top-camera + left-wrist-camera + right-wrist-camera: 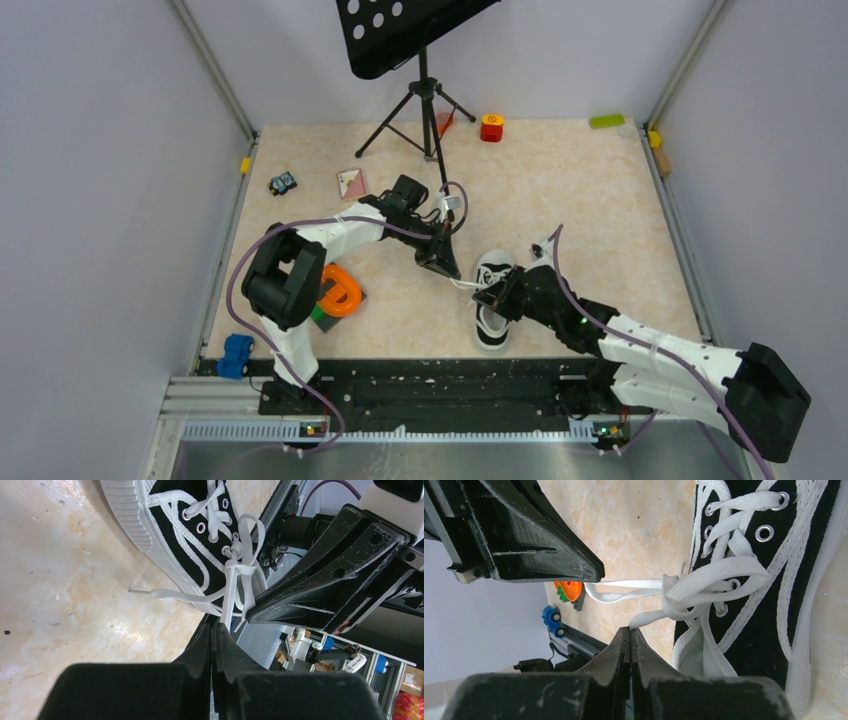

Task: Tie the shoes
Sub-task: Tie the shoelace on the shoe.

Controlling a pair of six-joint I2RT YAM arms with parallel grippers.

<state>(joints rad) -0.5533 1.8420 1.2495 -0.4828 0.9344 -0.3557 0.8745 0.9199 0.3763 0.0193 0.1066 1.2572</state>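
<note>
pale marbled desk (600,200) under the arms, and we start at the left: blue car (236,355) at the near edge, orange ring (342,290) by the left arm, both well apart from the action. now the left hand (215,629), fingers pressed together, and a strand of the laces (235,575) runs straight down into its tip, so i read that as a pinch on lace. just right of it the shoe (491,332) sits mid-desk, nearer the arms than the far wall, with a loose crossing (671,587) bunched over the top eyelets. and right against the shoe, the right hand (630,632), also closed tight, a lace end feeding into its tip.

so what can bite here? first, grip: flat lace in narrow tips, so any sideways tug could slide it out and the crossing goes slack. second, the shoe looks light and nothing pins it; pull unevenly and it may skid or roll toward the stronger side instead of the knot cinching. third, these two hands sit just beside each other over the eyelets, so a crossing move risks finger on finger. and watch that loose end (140,591) lying on the desk beside the shoe: if it snags under the sole or gets dragged through, whatever knot there is may come undone.
</note>
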